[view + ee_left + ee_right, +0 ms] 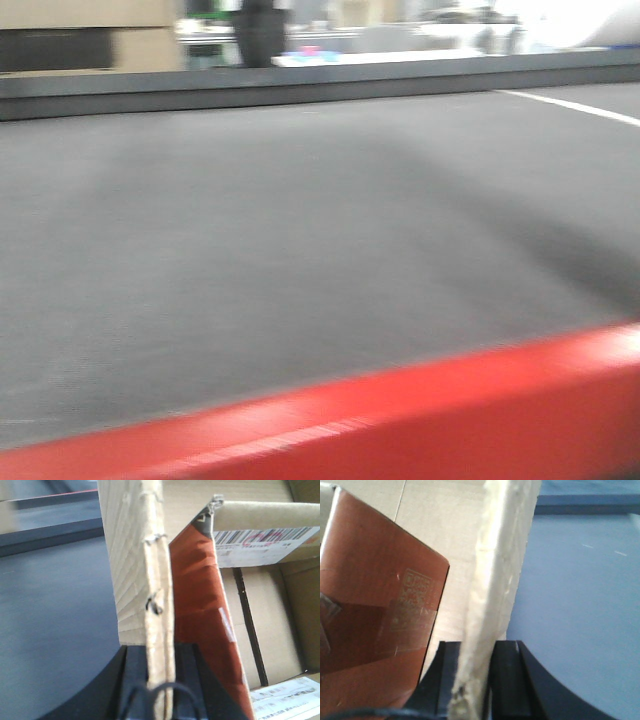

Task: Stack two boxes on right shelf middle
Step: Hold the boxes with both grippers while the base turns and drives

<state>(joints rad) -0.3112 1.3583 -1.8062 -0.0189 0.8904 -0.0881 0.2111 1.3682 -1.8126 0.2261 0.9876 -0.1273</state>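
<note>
The grey tabletop (300, 250) with its red frame (400, 420) filled the front view, blurred. The shelf showed in no view.

The carton (270, 605) sat open-topped between the two arms, over or just beside the tabletop; whether it rested there or hung clear could not be told. Only one box could be made out between the arms. It carried a red-brown packet (200, 605) and a barcode label (260, 537) inside.

Its gripped walls ran edge-on and straight away from each wrist camera, mouth toward the cameras. The long axis probably ran from one arm to the other.

The left claw (160, 655) was closed down on one wall's raw edge, and the right claw (475, 652) on the opposite wall (492, 580). Each had only cardboard thickness between its fingers.

The corrugated board looked light but soft, frayed at the rim, so it would likely bend or tear under load. A deep bite on both walls seemed the safest hold.
</note>
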